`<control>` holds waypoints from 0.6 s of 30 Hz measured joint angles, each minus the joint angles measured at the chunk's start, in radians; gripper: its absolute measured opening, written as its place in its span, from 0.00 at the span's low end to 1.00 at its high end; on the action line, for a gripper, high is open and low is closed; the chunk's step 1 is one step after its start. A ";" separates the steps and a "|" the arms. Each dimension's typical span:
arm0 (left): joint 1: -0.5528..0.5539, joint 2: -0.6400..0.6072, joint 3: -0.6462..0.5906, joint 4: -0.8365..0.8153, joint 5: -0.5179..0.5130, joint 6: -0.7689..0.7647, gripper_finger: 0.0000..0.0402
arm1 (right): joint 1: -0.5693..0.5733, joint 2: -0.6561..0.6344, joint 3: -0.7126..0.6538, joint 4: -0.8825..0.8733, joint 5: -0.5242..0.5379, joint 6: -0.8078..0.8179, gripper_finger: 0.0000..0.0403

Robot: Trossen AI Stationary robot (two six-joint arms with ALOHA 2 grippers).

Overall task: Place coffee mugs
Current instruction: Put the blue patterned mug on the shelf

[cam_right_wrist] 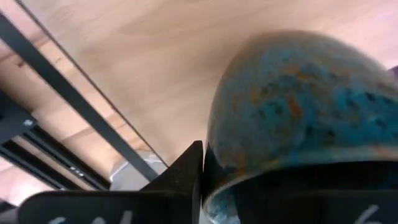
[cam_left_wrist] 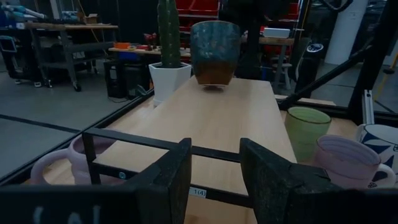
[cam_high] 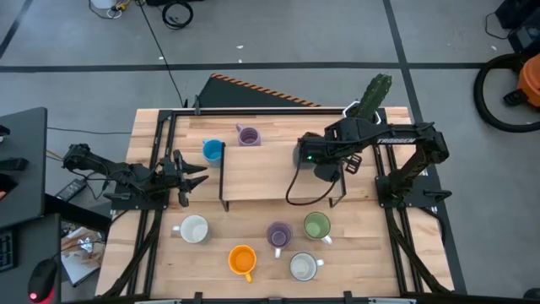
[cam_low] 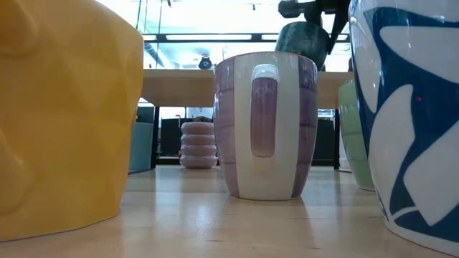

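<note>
On the raised wooden shelf [cam_high: 261,173], at its end nearest the cactus planter [cam_high: 374,100], the right gripper [cam_high: 325,165] has its fingers around the rim of the dark teal mug [cam_left_wrist: 214,52], which rides just clear of the shelf top. At the shelf's opposite end the left gripper [cam_left_wrist: 211,180] waits with fingers parted around nothing. Beside the shelf's left end stands a blue mug [cam_high: 213,150], and behind the shelf a lavender mug [cam_high: 248,135]; in front of it lie white [cam_high: 194,229], orange [cam_high: 242,260], lavender [cam_high: 279,235], green [cam_high: 316,225] and patterned white mugs [cam_high: 303,267].
</note>
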 joint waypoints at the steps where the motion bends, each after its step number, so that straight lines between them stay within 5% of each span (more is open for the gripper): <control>1: 0.000 0.000 0.000 0.000 0.000 0.000 0.35 | 0.004 0.000 0.000 0.007 0.001 0.003 0.21; 18: 0.000 0.000 0.000 0.000 0.001 0.000 0.35 | 0.032 -0.001 0.001 0.092 0.062 0.053 0.35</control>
